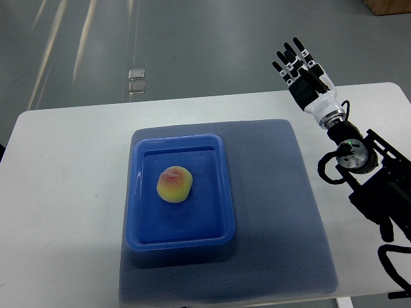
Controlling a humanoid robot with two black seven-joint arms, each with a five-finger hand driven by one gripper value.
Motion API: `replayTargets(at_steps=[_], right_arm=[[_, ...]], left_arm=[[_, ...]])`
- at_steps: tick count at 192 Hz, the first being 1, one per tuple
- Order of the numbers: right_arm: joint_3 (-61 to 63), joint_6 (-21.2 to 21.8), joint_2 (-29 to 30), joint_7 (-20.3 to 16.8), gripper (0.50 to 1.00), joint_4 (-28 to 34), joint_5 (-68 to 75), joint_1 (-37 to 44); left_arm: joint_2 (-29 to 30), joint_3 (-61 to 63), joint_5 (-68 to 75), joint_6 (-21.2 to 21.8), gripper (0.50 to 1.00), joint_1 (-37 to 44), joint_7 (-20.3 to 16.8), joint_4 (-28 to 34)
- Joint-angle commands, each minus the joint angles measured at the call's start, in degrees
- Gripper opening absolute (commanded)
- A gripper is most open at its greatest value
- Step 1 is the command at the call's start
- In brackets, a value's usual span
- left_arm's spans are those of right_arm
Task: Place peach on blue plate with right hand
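White table (64, 192) bears a mat (289, 192), peach (174, 184) on blue plate (144, 192); right hand (302, 70) spread, empty.

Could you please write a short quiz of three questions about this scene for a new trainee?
1. True or false: the peach lies inside the blue plate.
2. What lies directly under the blue plate? A) a grey mat B) a wooden board C) a metal rack
3. Fill in: the fingers of the right hand are ____ and hold nothing.

Key:
1. True. The peach rests a little left of the plate's centre.
2. A. The mat lies on the white table.
3. Open. The hand is raised over the table's far right edge, apart from the plate.
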Motion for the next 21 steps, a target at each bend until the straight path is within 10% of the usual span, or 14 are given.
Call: replayTargets(at_steps=[1, 21], right_arm=[[0.1, -0.1, 0.6, 0.2, 0.932, -0.6, 0.2, -0.1], [0.0, -0.2, 0.7, 0.2, 0.932, -1.1, 0.1, -0.1]], left_arm=[[0.0, 0.0, 0.0, 0.0, 1.0, 0.0, 0.0, 0.1], [0.0, 0.0, 0.0, 0.0, 1.0, 0.0, 0.0, 0.0]])
